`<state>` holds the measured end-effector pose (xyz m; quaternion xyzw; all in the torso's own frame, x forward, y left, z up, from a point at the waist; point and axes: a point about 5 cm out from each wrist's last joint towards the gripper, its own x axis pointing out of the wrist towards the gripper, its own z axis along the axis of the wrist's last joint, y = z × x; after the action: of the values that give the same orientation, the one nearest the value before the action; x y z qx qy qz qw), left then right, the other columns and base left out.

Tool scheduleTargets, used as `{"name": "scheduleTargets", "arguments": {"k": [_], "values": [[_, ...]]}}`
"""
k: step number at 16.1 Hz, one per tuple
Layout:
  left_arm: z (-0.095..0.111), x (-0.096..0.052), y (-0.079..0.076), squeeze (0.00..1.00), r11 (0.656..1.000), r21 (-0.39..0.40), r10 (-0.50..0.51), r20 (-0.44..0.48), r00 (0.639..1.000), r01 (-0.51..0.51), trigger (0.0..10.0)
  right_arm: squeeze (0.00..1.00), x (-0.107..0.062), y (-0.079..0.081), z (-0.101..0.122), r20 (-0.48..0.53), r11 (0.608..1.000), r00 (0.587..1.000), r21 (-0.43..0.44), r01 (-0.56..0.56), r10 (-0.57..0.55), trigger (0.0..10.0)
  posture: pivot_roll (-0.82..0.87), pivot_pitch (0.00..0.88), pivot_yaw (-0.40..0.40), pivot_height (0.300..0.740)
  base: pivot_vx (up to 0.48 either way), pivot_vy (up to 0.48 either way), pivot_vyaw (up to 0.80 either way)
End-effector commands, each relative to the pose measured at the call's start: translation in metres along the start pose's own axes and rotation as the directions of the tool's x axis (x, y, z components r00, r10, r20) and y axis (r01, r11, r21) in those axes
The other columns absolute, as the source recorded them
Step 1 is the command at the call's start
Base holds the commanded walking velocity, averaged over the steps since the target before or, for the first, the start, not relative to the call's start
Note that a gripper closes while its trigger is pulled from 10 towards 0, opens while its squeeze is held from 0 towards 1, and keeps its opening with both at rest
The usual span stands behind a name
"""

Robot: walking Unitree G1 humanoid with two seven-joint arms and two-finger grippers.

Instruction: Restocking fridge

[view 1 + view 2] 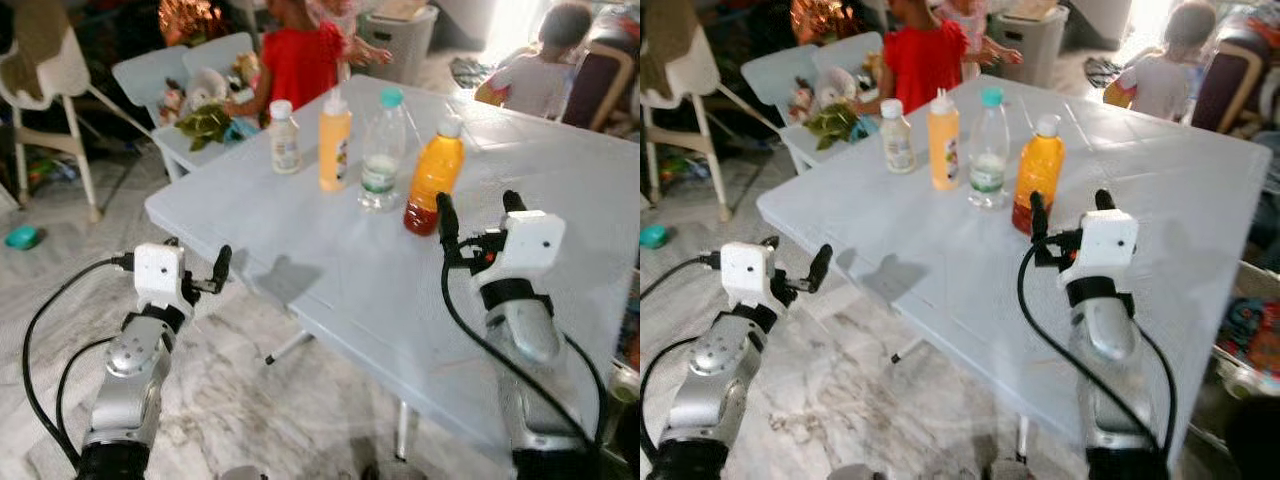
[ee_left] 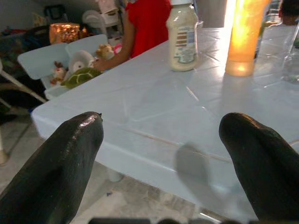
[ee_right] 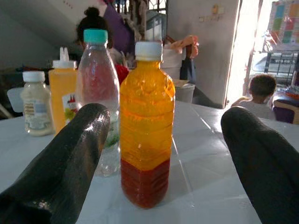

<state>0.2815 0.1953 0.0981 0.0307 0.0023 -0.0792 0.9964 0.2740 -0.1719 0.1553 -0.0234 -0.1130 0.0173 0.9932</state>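
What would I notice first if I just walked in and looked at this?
Four bottles stand in a row on the pale blue table, and the brightest is the orange bottle with a dark red layer at its bottom. The right gripper hovers open just in front of it. The left gripper waits open by the table's near edge, and a person in red stands at the far side.

Four bottles stood in a row on the worktop (image 1: 560, 200): the small jar-like bottle (image 1: 285, 137) at the left, then the squeeze bottle (image 1: 335, 140), the water bottle (image 1: 384, 152) and the juice bottle (image 1: 434, 176) at the right, nearest the robot. The right gripper (image 1: 476, 212) hovered over the worktop just before the juice bottle (jaws apart, bottle between their lines). The left gripper (image 1: 203, 268) hung off the worktop's left edge, above the floor (image 1: 230, 400).
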Motion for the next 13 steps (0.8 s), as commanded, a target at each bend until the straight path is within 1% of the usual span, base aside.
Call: {"name": "scheduleTargets", "arguments": {"k": [1, 2, 5, 7, 9, 12, 13], "values": [[0.006, 0.004, 0.003, 0.0, 1.0, 0.007, -0.008, 0.012, 1.0, 0.008, 10.0, 0.0, -0.003, 0.007, 0.001, -0.004, 1.0, 1.0, 0.009, -0.01, 0.01, 10.0, -0.06, 0.0, 0.047, 0.74, 0.285, 0.386, -0.8], [0.007, 0.006, 0.003, 0.0, 1.0, 0.004, -0.007, 0.016, 1.0, 0.007, 10.0, 0.0, -0.004, 0.009, 0.0, -0.008, 1.0, 1.0, 0.014, -0.01, 0.01, 10.0, -0.06, 0.0, 0.047, 0.74, 0.285, 0.386, -0.8], [0.006, 0.008, -0.002, 0.0, 1.0, -0.005, -0.011, 0.022, 1.0, 0.011, 10.0, 0.0, -0.004, 0.008, 0.0, -0.009, 1.0, 1.0, 0.012, -0.007, 0.007, 10.0, -0.07, 0.0, 0.046, 0.74, 0.274, 0.395, -0.8], [0.004, 0.008, -0.007, 0.0, 1.0, -0.014, -0.023, 0.018, 1.0, 0.023, 10.0, 0.0, -0.006, 0.006, 0.001, -0.011, 1.0, 1.0, 0.008, -0.001, 0.002, 10.0, -0.08, 0.0, 0.047, 0.74, 0.27, 0.398, -0.55], [0.003, 0.009, -0.011, 0.0, 0.999, -0.014, -0.035, 0.016, 0.999, 0.035, 10.0, 0.0, -0.007, 0.007, 0.0, -0.014, 1.0, 1.0, 0.002, -0.004, 0.004, 10.0, -0.08, 0.0, 0.047, 0.74, 0.281, 0.384, 0.0], [0.002, 0.01, -0.013, 0.0, 0.999, -0.04, -0.032, 0.01, 0.999, 0.033, 10.0, 0.0, -0.008, 0.009, 0.0, -0.012, 1.0, 1.0, 0.002, -0.017, 0.017, 10.0, -0.08, 0.0, 0.044, 0.74, 0.275, 0.393, 0.0], [0.002, 0.01, -0.013, 0.0, 0.999, -0.026, -0.034, 0.016, 0.999, 0.035, 10.0, 0.0, -0.008, 0.009, 0.0, -0.012, 1.0, 1.0, 0.004, -0.02, 0.02, 10.0, -0.08, 0.0, 0.042, 0.74, 0.266, 0.401, 0.0]]}}
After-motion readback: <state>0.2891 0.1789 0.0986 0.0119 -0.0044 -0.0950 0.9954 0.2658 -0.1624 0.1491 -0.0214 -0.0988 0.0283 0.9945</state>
